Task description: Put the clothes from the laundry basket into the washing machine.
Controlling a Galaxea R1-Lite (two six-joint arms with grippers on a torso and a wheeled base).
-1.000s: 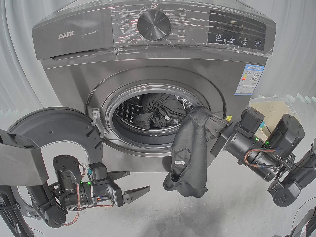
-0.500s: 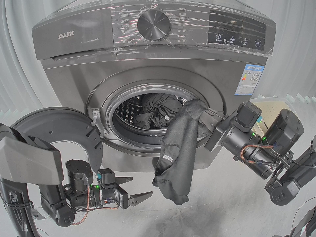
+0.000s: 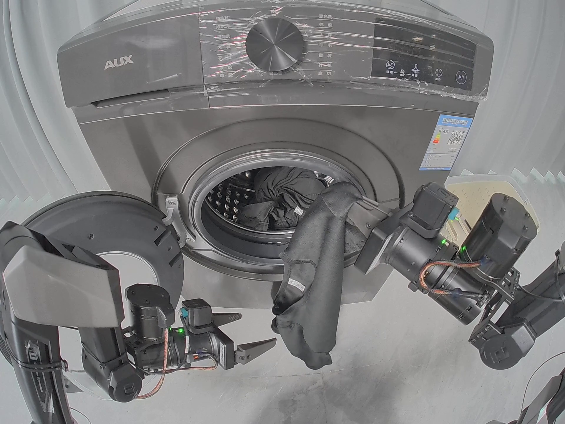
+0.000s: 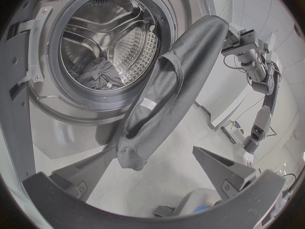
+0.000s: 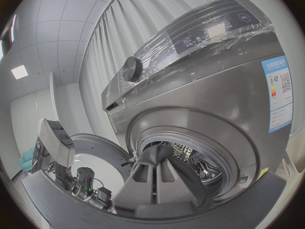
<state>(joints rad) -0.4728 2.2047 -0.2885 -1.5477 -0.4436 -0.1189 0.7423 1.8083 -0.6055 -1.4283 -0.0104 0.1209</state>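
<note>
Presently held: a dark garment (image 3: pixel 315 254) is pinched at its upper fold by the right gripper (image 5: pixel 156 175), whose fingers are pressed shut on the cloth.
Garment position: the gripped end is held at the right edge of the drum opening (image 3: pixel 235 198), while the rest hangs freely outside, down past the lower rim of the washing machine (image 3: pixel 147 131).
Left gripper (image 3: pixel 256 329): it is held low beside the open door (image 3: pixel 100 225), fingers spread wide with nothing between them, near the garment's hanging end.
Drum contents: a bundle of dark clothes (image 3: pixel 288 198) is seen lying inside.
Laundry basket (image 3: pixel 488 179): a pale container is seen behind the right arm; its contents cannot be told.
Handling: the garment is judged light, soft and limp, so draping and swinging are to be expected, and the tail may catch on the rim.
Where to hold: the top pinch is judged sufficient for carrying; the bunched lower end is best taken up so that it can be lifted over the rim.
</note>
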